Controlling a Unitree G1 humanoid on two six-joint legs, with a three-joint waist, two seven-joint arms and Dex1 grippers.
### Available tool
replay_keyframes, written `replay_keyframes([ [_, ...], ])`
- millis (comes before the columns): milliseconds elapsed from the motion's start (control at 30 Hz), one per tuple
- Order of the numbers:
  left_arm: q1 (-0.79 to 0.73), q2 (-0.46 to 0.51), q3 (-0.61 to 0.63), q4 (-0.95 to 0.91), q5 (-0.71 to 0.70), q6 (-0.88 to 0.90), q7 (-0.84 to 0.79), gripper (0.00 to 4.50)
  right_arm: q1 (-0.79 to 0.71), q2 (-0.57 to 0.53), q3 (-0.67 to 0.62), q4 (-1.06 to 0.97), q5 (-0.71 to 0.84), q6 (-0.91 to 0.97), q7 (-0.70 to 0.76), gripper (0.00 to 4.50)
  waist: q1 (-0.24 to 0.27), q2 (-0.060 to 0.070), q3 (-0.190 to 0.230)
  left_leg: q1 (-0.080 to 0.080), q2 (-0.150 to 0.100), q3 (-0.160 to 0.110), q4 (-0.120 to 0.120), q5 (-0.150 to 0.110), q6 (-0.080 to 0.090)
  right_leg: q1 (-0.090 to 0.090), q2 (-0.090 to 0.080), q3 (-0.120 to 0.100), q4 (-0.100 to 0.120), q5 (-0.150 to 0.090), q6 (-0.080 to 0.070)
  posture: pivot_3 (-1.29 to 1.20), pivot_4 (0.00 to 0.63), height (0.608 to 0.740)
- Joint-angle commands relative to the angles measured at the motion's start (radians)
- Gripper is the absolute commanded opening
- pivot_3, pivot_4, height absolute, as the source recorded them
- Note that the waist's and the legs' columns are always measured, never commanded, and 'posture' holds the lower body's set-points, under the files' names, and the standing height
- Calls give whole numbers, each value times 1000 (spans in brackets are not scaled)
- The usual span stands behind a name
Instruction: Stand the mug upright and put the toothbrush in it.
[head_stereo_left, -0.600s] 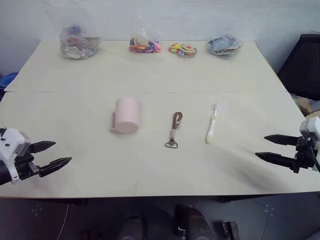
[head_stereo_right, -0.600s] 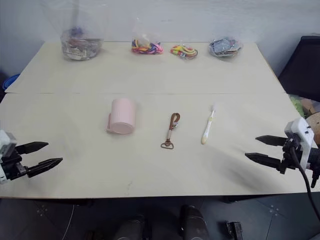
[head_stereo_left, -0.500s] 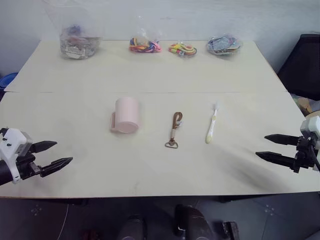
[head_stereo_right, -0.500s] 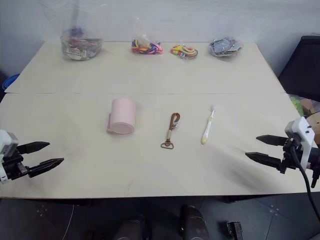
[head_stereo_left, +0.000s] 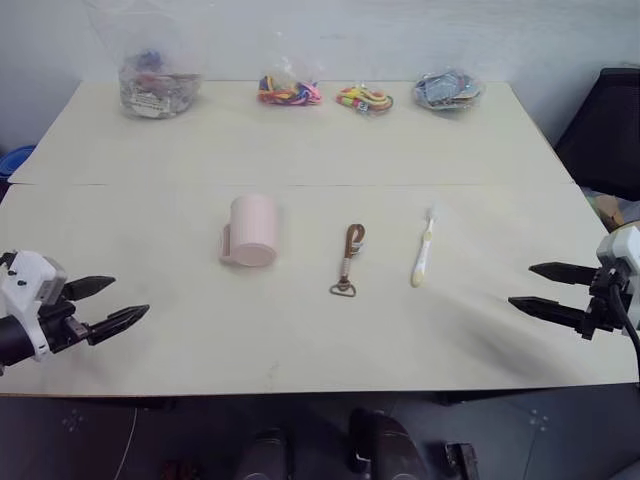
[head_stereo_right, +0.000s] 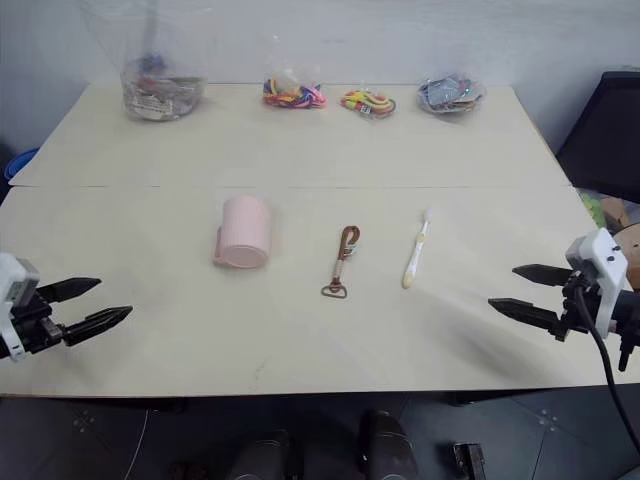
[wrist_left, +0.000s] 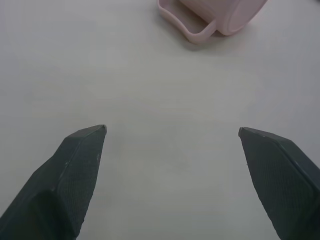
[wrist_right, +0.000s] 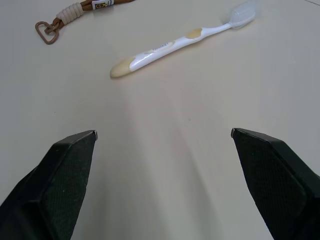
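Observation:
The pale pink mug (head_stereo_left: 251, 231) lies on its side on the cream table (head_stereo_left: 300, 150), left of centre, its handle (wrist_left: 184, 29) turned toward my left gripper. The toothbrush (head_stereo_left: 424, 254), pale yellow and white, lies flat right of centre; its bristle head (wrist_right: 243, 12) points away from me. My left gripper (head_stereo_left: 105, 303) hovers open over the table's near left corner, well short of the mug. My right gripper (head_stereo_left: 538, 287) stands open at the near right edge, apart from the toothbrush. Nothing sits between either pair of fingers.
A brown strap keychain (head_stereo_left: 349, 259) with a metal clip lies between mug and toothbrush. Several clear bags of small items (head_stereo_left: 155, 85) line the far edge. A dark chair (head_stereo_left: 608, 130) stands beyond the table's right side.
Both grippers have drifted only slightly, the left a touch inward and the right a touch forward. Mug, keychain and toothbrush lie where they were.

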Motion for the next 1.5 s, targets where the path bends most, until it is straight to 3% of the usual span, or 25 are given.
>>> replay_keyframes([
  [33,-6,2,12,-34,-30,14,-6,4497,-10,5,-37,-30,26,23,-19,4465,0,0,0,0,0,0,0,0,0,0,0,0,0,0,0,0,150,740],
  [433,-49,-2,16,-117,-114,104,23,4497,-11,26,-52,-116,81,105,-98,4465,1,0,0,0,0,0,0,0,0,0,0,0,1,0,0,0,150,740],
  [533,-118,13,17,-157,-211,199,39,4497,-73,66,-40,-227,166,205,-193,4465,1,0,0,0,0,0,1,0,0,0,0,1,2,0,0,0,150,740],
  [667,-258,41,-46,-260,-393,332,38,4497,-267,253,53,-383,298,445,-533,4465,-4,-1,-1,0,0,-2,2,1,-1,0,0,2,3,0,0,0,150,740],
  [800,-326,90,-160,-336,-413,326,-18,4497,-412,543,177,-453,309,624,-882,4465,-7,0,0,0,0,-3,0,1,-5,0,2,2,3,-1,-1,0,150,740],
  [900,-400,110,-243,-308,-375,286,-49,4497,-452,674,306,-464,253,704,-1005,4465,-5,1,0,-1,-2,-2,0,1,-6,-2,5,-1,4,-1,-3,0,150,740],
  [1033,-442,155,-326,-255,-294,213,-132,4497,-487,778,388,-367,171,696,-1080,4465,-4,1,0,-2,-4,4,1,1,-6,-2,5,-2,3,-2,-3,0,150,740],
  [1333,-536,155,-407,-182,-248,163,-186,4497,-555,860,549,-103,21,563,-996,4465,-28,0,0,-1,-3,7,0,1,-6,-1,7,-1,3,-2,-3,0,150,740],
  [1433,-544,146,-419,-184,-242,159,-182,4500,-570,872,595,-45,-39,498,-965,3855,-36,0,0,0,-2,7,0,1,-7,-1,7,-1,4,-2,-3,0,150,740],
  [1500,-552,141,-425,-182,-238,157,-180,4500,-572,880,600,-38,-45,490,-944,3149,-37,0,0,0,-1,7,0,2,-7,-1,8,-1,4,-2,-3,0,150,740],
])
